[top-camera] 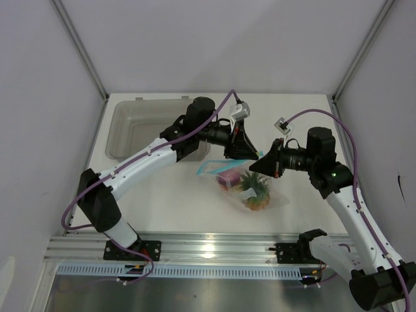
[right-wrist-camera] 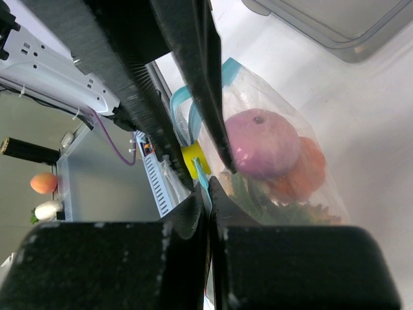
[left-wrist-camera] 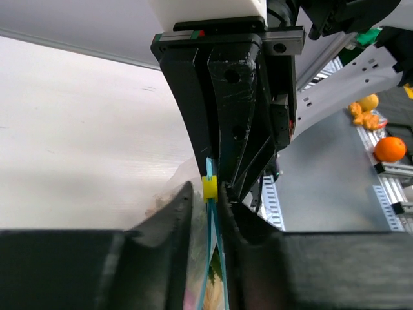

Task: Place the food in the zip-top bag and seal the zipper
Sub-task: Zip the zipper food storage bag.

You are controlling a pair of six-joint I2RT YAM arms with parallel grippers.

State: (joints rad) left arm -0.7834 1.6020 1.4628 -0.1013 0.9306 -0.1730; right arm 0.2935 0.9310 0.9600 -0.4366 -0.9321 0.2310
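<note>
"Top external view: where is the food, and how far along is the job?"

"The zip-top bag (top-camera: 250, 198) lies mid-table between the two arms; the pineapple (top-camera: 255, 190) and the purple-red onion (top-camera: 227, 180) are inside it; the right wrist view shows the orange (right-wrist-camera: 306, 169) in there too, behind the onion; the beige bulb I cannot find. The filling looks done; the sealing is what is left."

"And the grippers?"

"The left gripper (left-wrist-camera: 206, 194) and the right gripper (right-wrist-camera: 206, 194) meet at the bag's far side, the right one pinched together on the zipper (right-wrist-camera: 177, 103), the left one still slightly open, with a yellow slider (right-wrist-camera: 191, 159) between them; the blue strip bows apart at one end, so I judge the mouth not fully closed."

"Anything in the way?"

"A grey tray (top-camera: 118, 133) sits at the far left, well apart from the bag; the grippers crowd close against each other; spare toy food (left-wrist-camera: 390, 148) lies off the table, past the metal rail."
</note>
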